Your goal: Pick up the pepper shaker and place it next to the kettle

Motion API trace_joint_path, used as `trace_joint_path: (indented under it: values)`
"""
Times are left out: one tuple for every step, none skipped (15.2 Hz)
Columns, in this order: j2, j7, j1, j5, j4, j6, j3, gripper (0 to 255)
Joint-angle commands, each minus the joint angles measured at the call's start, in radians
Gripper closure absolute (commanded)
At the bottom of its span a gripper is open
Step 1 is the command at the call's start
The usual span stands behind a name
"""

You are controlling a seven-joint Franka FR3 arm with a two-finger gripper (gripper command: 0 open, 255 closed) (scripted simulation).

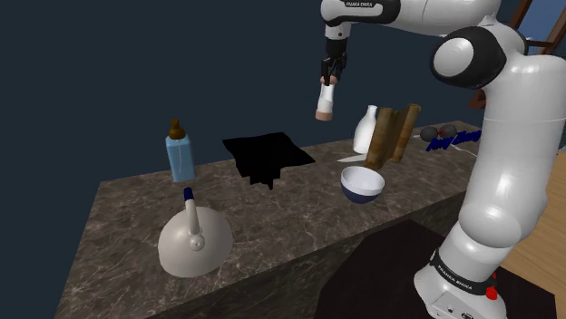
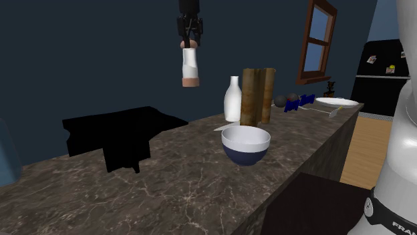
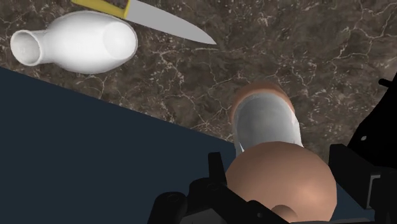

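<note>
shoulder view has the gripper (image 1: 329,76) clamped on the brown top end of the pepper shaker (image 1: 325,100), which hangs upright high above the marble counter (image 1: 127,204), toward its far edge and just to the shoulder view's left of the white bottle (image 1: 365,130) and the two wooden cylinders (image 1: 396,134). the wrist view shows the black fingers (image 3: 215,181) pressed on either side of the shaker's rounded cap, its white body dropping away below them, and a yellow-handled knife (image 3: 167,21) lying on the counter beside the bottle. the kettle (image 1: 193,240) (pale, dome-shaped, with a dark-tipped handle standing up) sits at the near left of the counter in the shoulder view, well apart from the shaker. so i judge the lift done, with the carry and set-down left to do. between the two lie a black area (image 1: 268,156) on the counter top and a blue bottle (image 1: 180,154) at the far left. the hold is only on the rounded cap, so a quick swing could let the shaker pivot or slip out. a low path risks clipping the blue bottle or the bowl (image 1: 362,184). coming in too close could knock the kettle's handle, and letting go with the base tilted or off the surface would likely tip the shaker over.
</note>
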Motion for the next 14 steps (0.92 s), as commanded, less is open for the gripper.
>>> trace_joint_path:
  values:
    - [0.021, -0.007, -0.003, 0.003, 0.058, -0.037, -0.001, 255]
    - [0.029, -0.01, -0.004, 0.004, 0.084, -0.054, -0.001, 255]
    - [0.038, -0.012, -0.004, 0.005, 0.111, -0.072, -0.001, 255]
    - [0.047, -0.015, -0.005, 0.006, 0.139, -0.091, -0.002, 255]
    - [0.058, -0.018, -0.006, 0.008, 0.169, -0.11, -0.002, 255]
    - [0.064, -0.02, -0.007, 0.008, 0.187, -0.122, -0.002, 255]
    - [0.022, 0.001, 0.01, 0.0, 0.125, -0.104, 0.003, 255]
    - [-0.017, 0.022, 0.026, -0.007, 0.07, -0.091, 0.009, 255]
    - [-0.052, 0.043, 0.041, -0.014, 0.02, -0.079, 0.015, 255]
    - [-0.085, 0.064, 0.055, -0.02, -0.025, -0.07, 0.022, 255]
    - [-0.117, 0.085, 0.069, -0.026, -0.067, -0.063, 0.029, 255]
    - [-0.146, 0.106, 0.082, -0.031, -0.105, -0.057, 0.037, 255]
    - [-0.174, 0.128, 0.095, -0.036, -0.141, -0.052, 0.046, 255]
    - [-0.2, 0.15, 0.107, -0.04, -0.174, -0.048, 0.055, 255]
